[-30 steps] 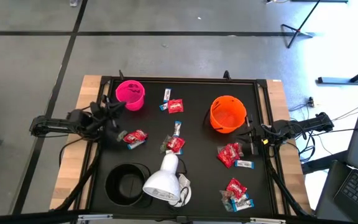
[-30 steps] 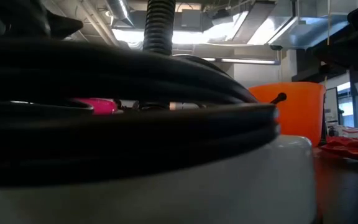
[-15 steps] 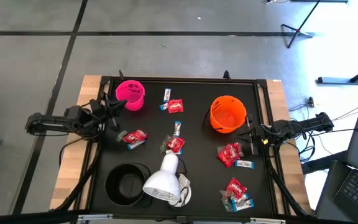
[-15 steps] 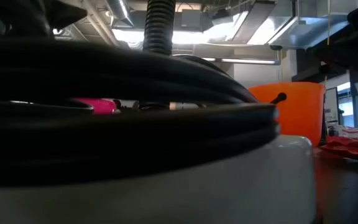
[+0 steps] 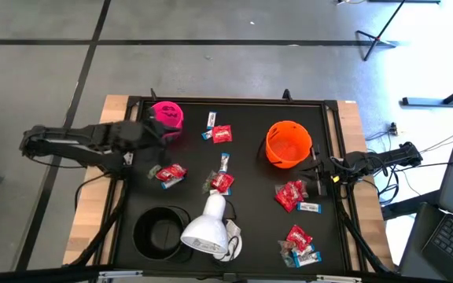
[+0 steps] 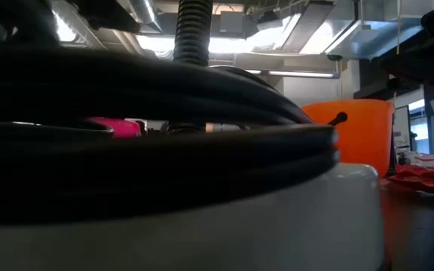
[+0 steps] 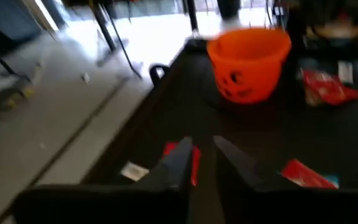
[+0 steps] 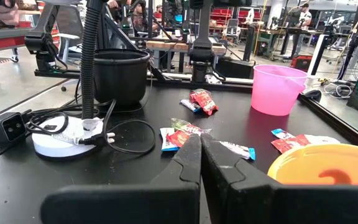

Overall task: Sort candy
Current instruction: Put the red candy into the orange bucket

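Candy lies scattered on the black table top (image 5: 250, 236): red packets (image 5: 171, 173) (image 5: 221, 134) (image 5: 291, 194) (image 5: 299, 236) and slim white-and-blue bars (image 5: 211, 119) (image 5: 309, 207). My left gripper (image 5: 163, 134) hovers above the table at the near side of the pink cup (image 5: 166, 112) and partly covers it. In its wrist view its fingers (image 7: 179, 165) stand slightly open with nothing between them, and the orange cup (image 7: 248, 62) lies ahead. My right gripper (image 5: 318, 177) waits shut at the table's right edge, next to the orange cup (image 5: 288, 144).
A black cup (image 5: 162, 232) stands near the front left. Beside it a white lamp (image 5: 207, 228) and its cable (image 8: 123, 134) block most of the low view. The table's raised black rim (image 5: 234, 101) frames the work area.
My left arm has unfolded and risen. Its gripper has moved up and toward the table's right, from beside the left edge to over the near side of the pink cup, and its aim has tipped from steeply down to a shallower slant. No candy has moved.
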Robot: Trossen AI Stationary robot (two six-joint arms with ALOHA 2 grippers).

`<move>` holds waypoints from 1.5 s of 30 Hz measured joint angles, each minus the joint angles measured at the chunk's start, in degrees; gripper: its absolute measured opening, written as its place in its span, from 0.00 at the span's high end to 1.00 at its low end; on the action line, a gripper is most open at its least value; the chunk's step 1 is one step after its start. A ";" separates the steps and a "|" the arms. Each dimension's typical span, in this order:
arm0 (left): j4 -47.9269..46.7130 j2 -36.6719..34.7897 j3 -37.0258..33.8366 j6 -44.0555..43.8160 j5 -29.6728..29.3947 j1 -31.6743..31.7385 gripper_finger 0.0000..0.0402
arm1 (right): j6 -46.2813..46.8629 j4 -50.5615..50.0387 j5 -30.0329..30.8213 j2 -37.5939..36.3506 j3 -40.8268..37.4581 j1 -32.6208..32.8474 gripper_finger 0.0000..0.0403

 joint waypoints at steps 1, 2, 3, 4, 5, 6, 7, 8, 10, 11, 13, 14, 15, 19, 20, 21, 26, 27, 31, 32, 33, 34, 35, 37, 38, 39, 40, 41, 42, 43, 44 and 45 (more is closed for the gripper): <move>-2.34 1.58 1.39 -1.13 0.64 0.07 0.78 | 0.00 0.01 0.00 0.00 0.00 0.00 0.99; -4.60 3.07 2.55 -2.02 1.40 0.08 0.73 | 0.00 0.00 0.00 0.00 -0.01 0.00 0.99; -6.80 4.42 3.50 -3.13 2.87 0.06 0.68 | 0.00 0.00 0.00 0.00 -0.01 0.00 0.99; -9.24 5.72 4.28 -4.23 4.54 0.06 0.63 | 0.00 0.02 0.00 0.00 0.01 0.00 0.99; -11.62 6.82 4.96 -5.49 6.21 0.06 0.59 | 0.00 0.00 0.00 0.00 -0.01 0.00 0.99; -13.58 7.90 5.63 -7.03 7.64 0.06 0.56 | 0.00 0.01 0.00 0.00 -0.01 0.00 0.99; -15.25 8.92 6.21 -8.50 8.85 0.04 0.53 | 0.00 0.00 0.00 0.00 0.01 0.00 0.99; -16.99 9.80 6.54 -9.74 9.90 0.04 0.50 | 0.00 0.01 0.00 0.00 0.01 0.00 0.99; -20.28 11.65 6.66 -11.79 10.84 0.06 0.47 | 0.00 0.00 0.00 0.00 0.00 0.00 0.99; -21.53 12.63 6.67 -12.36 11.16 0.06 0.46 | 0.00 0.02 0.00 0.00 0.01 0.00 0.99; -23.52 14.69 6.67 -13.55 12.25 0.06 0.46 | 0.00 0.01 0.00 0.00 0.01 0.00 0.99; -24.34 15.84 6.65 -13.76 12.83 0.06 0.45 | 0.00 0.00 0.01 0.00 0.00 0.00 0.99; -24.76 17.02 6.67 -13.82 13.64 0.06 0.45 | 0.00 0.00 0.00 0.00 0.00 0.00 0.99; -25.16 22.22 6.67 -13.89 16.91 0.06 0.45 | 0.00 0.00 0.00 0.00 0.01 0.00 0.99; -25.23 23.60 6.65 -13.86 17.52 0.06 0.45 | 0.00 0.01 0.00 0.00 0.00 0.00 0.99; -25.40 25.05 6.65 -13.84 18.12 0.07 0.45 | 0.00 0.01 0.00 0.00 -0.01 0.00 0.99; -27.46 31.09 6.65 -14.44 23.48 0.76 0.45 | 0.00 0.02 0.02 0.00 0.00 0.00 0.99; -27.97 32.02 6.65 -14.82 23.93 0.76 0.45 | 0.00 0.00 0.00 0.00 0.01 0.00 0.99; -28.62 34.52 6.65 -15.26 24.12 0.59 0.45 | 0.00 0.00 0.00 0.00 0.00 0.00 0.99; -28.62 34.91 6.65 -15.28 24.12 0.59 0.45 | 0.00 0.02 0.00 0.00 0.01 0.00 0.99; -28.57 35.32 6.65 -15.28 24.12 0.59 0.45 | 0.00 0.00 0.00 0.00 0.01 0.00 0.99; -28.50 35.66 6.65 -15.27 24.12 0.59 0.45 | 0.00 0.02 0.00 0.00 0.01 0.00 0.99; -28.48 35.96 6.65 -15.27 24.12 0.59 0.45 | 0.00 0.00 0.00 0.00 -0.01 0.00 0.99; -28.46 36.47 6.65 -15.22 23.93 0.66 0.45 | 0.00 0.02 0.00 0.00 -0.01 0.00 0.99; -28.44 36.76 6.65 -14.98 23.66 0.76 0.45 | 0.00 0.01 0.00 0.00 0.00 0.00 0.99; -28.33 37.20 6.65 -14.96 23.43 0.84 0.45 | 0.00 0.00 0.00 0.00 0.01 0.00 0.99; -28.19 37.63 6.65 -14.92 23.30 0.87 0.45 | 0.00 0.00 0.00 0.00 0.00 0.00 0.99; -28.12 38.17 6.65 -14.87 23.32 0.94 0.45 | 0.00 0.01 0.00 0.00 0.01 0.00 0.99; -28.09 38.66 6.65 -14.87 23.35 0.94 0.45 | 0.00 0.02 0.00 0.00 0.01 0.00 0.99; -28.08 39.10 6.65 -14.87 23.35 0.93 0.45 | 0.00 0.01 0.00 0.00 0.00 0.00 0.99; -28.06 39.46 6.65 -14.84 23.37 0.92 0.45 | 0.00 0.01 0.00 0.00 0.00 0.00 0.99; -28.04 39.79 6.65 -14.74 23.39 0.92 0.45 | 0.00 0.00 0.00 0.00 0.00 0.00 0.99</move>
